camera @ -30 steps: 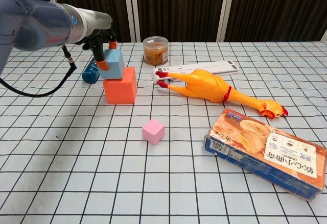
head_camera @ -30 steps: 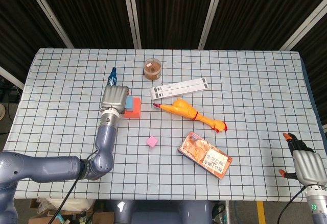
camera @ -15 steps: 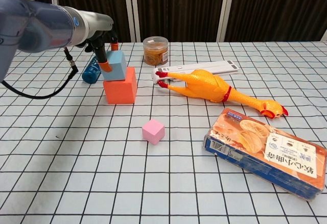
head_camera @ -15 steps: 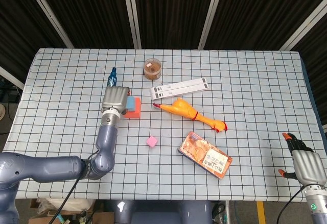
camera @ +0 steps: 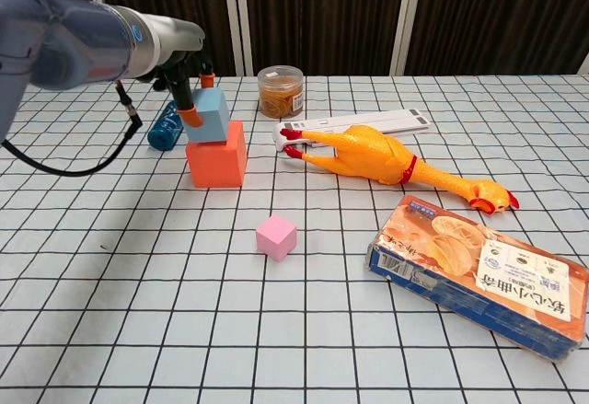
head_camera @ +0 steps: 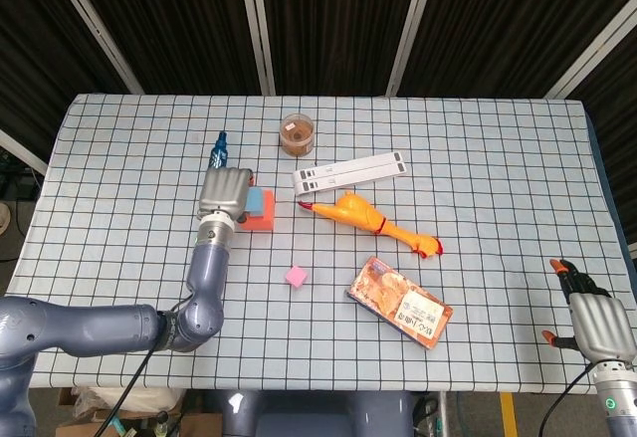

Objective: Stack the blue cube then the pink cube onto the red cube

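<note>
The red cube (camera: 217,155) (head_camera: 261,222) stands on the checked cloth at mid-left. A blue cube (camera: 211,114) (head_camera: 262,201) sits tilted on the left part of its top. My left hand (head_camera: 224,194) (camera: 187,77) pinches the blue cube between orange-tipped fingers (camera: 191,114), one at its left side and one at its top back. The pink cube (camera: 276,236) (head_camera: 296,276) lies alone on the cloth, in front of the stack and to its right. My right hand (head_camera: 595,320) hangs off the table's near right corner, fingers apart and holding nothing.
A yellow rubber chicken (camera: 379,155) lies right of the stack, with a white strip (camera: 368,124) behind it. A snack box (camera: 479,271) is at the front right. A jar (camera: 281,91) and a blue bottle (camera: 165,132) are behind the cubes.
My left hand has shifted the blue cube slightly right on top of the red cube. The pink cube and my right hand have not moved.
</note>
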Robot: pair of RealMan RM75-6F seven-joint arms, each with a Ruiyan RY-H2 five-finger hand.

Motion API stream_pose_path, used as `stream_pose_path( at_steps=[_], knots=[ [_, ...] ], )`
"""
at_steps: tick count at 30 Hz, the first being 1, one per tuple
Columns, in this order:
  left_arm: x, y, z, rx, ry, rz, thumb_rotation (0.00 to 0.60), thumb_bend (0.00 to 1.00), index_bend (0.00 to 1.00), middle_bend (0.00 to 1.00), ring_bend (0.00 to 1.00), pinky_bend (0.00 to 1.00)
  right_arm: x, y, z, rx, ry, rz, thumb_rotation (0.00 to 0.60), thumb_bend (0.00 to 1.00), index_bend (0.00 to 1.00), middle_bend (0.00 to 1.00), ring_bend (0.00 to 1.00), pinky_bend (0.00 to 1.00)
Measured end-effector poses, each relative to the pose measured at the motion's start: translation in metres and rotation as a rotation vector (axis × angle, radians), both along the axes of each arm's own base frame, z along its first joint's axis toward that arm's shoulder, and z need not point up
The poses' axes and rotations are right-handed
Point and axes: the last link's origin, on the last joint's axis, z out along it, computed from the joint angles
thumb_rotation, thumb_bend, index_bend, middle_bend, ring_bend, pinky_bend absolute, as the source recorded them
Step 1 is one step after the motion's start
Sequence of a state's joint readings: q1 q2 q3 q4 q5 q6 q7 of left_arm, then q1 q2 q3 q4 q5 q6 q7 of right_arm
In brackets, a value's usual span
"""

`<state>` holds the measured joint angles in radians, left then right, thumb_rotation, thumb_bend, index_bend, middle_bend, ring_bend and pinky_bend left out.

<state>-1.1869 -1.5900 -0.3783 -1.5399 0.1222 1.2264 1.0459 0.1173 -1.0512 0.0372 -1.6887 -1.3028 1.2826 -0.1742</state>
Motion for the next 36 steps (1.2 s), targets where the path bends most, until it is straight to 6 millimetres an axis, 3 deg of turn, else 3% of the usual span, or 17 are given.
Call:
stream_pose_path(
  at_steps=[26,36],
  knots=[
    [-0.0018,0.0011,-0.0022,-0.003,0.017,0.007,0.600,0.47,0.53,0.90,0.79,0.87,-0.0011,0.0001,-0.0006,0.003,0.001,-0.007,0.600,0.13,0.04,0.10,0.18,0.34],
    [-0.0004,0.0014,-0.0004,-0.003,0.016,0.005,0.600,0.38,0.38,0.90,0.79,0.87,-0.0008,-0.0001,-0.0014,0.008,0.002,-0.007,0.600,0.13,0.04,0.10,0.18,0.34]
  ],
)
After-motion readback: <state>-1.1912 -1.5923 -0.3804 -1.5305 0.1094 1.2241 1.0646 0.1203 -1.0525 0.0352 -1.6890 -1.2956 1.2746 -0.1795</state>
